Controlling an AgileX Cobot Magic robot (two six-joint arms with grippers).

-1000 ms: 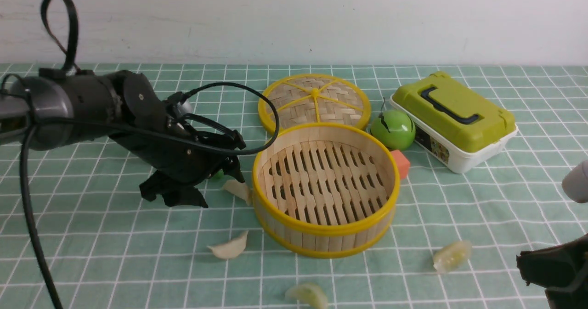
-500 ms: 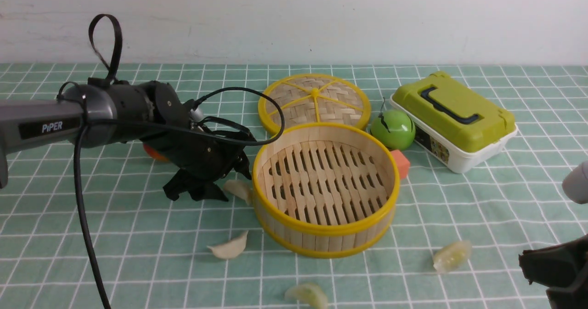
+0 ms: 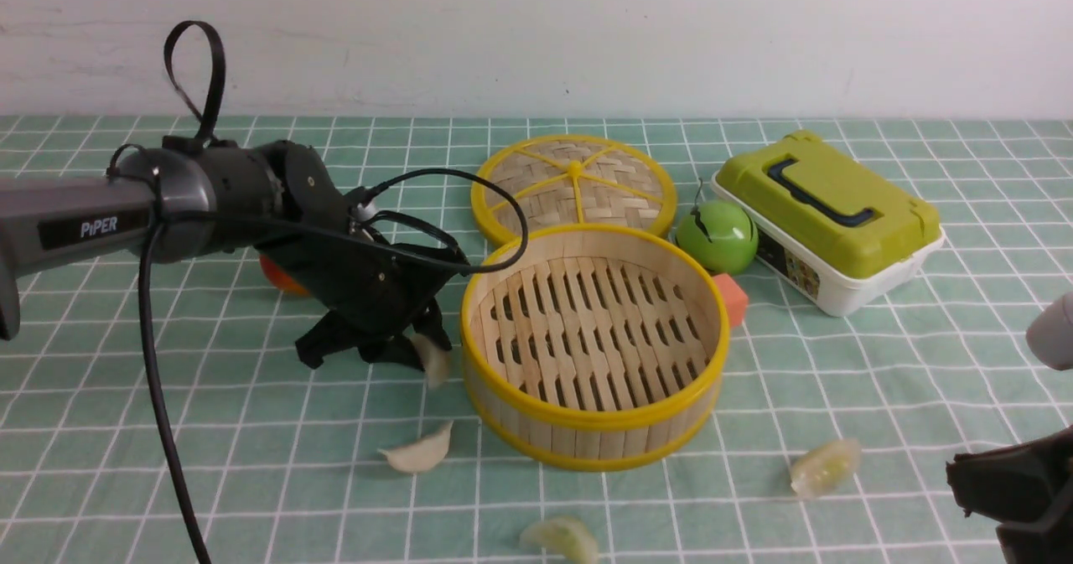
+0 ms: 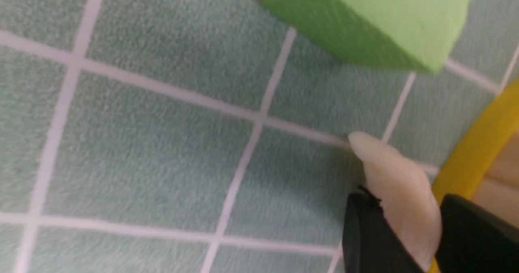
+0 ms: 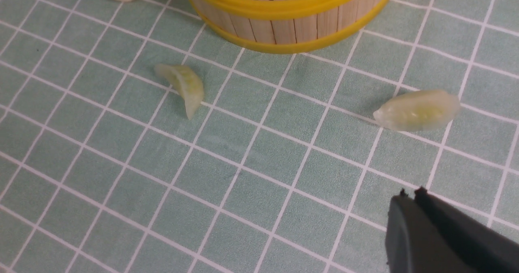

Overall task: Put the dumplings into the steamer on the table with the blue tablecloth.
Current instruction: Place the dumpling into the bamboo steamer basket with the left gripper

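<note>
Now | left gripper [image 3: 423,353]: I am clamping it on one end of a dumpling [image 3: 436,359], long axis slanting down from my fingertips | steamer [image 3: 592,430]: lying empty just right of my grip, so I am judging a lift over its rim | left wrist view is showing the pinch, front view is showing it too | right gripper [image 5: 410,198]: idling near-right, jaws together.

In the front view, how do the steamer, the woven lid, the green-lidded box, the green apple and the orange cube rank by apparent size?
1. steamer
2. green-lidded box and woven lid: close; the lid sits farther back, partly behind the steamer, so unranked
3. green apple
4. orange cube, partly hidden
</note>
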